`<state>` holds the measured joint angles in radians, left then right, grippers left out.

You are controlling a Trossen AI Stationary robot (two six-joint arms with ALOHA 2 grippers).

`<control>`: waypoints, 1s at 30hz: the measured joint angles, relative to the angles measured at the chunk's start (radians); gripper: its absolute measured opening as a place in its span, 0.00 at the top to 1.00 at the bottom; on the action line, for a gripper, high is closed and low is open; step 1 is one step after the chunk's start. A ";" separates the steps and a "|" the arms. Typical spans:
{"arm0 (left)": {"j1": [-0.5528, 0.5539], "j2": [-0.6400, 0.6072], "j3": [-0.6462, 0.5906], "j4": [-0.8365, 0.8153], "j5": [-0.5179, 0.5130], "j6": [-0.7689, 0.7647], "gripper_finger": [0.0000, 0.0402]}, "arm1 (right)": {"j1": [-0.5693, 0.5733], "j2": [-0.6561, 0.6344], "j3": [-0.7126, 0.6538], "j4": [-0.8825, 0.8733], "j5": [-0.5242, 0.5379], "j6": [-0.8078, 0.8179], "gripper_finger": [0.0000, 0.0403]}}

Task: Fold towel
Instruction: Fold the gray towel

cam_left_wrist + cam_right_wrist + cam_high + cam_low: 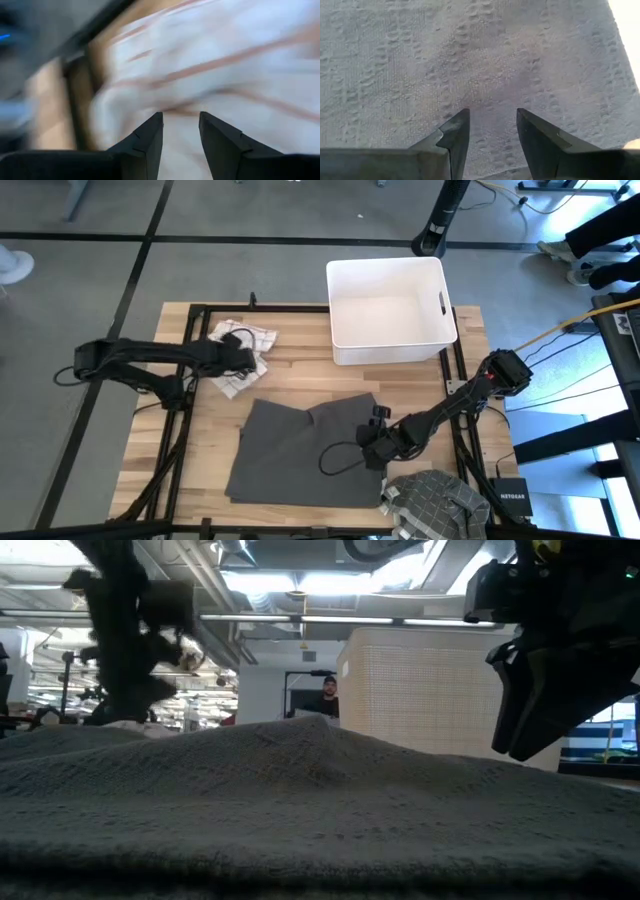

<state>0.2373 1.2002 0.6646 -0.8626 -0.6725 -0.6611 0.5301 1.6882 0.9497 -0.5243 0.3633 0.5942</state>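
My right gripper [490,131], fingers parted and empty, hovers over the grey towel [300,450] spread mid-table. My left gripper [181,131], also parted and empty, hangs above the white striped towel [243,355].

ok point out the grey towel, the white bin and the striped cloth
grey towel [290,455], high view, middle of the cloth
white bin [390,345], high view, front wall
striped cloth [258,336], high view, bare right part

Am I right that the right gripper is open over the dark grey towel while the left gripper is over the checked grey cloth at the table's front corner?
Not quite. The left gripper is over the white striped cloth near the table's back, as the high view shows. The right gripper is indeed open over the dark grey towel.
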 joint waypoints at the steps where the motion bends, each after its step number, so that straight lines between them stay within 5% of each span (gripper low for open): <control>1: -0.028 -0.020 0.020 0.040 0.063 0.049 0.70 | 0.000 -0.003 0.000 -0.001 -0.006 -0.001 0.59; 6: -0.194 -0.083 0.022 0.365 0.457 0.220 0.70 | -0.004 -0.029 0.000 -0.012 0.008 -0.035 0.59; 8: -0.256 -0.074 -0.004 0.447 0.514 0.249 0.70 | -0.012 -0.045 0.001 -0.026 0.030 -0.051 0.59; 14: -0.314 0.039 -0.084 0.485 0.475 0.266 0.70 | -0.087 -0.065 0.000 -0.109 0.056 -0.077 0.59; 20: -0.314 0.152 -0.104 0.532 0.483 0.283 0.70 | -0.202 -0.055 -0.082 -0.004 -0.017 -0.155 0.59; 30: -0.295 0.216 -0.098 0.122 0.188 -0.030 0.70 | -0.249 -0.063 -0.189 -0.053 -0.062 -0.044 0.59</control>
<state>-0.0575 1.4158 0.5665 -0.7402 -0.4844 -0.6908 0.2810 1.6257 0.7612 -0.5770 0.3016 0.5500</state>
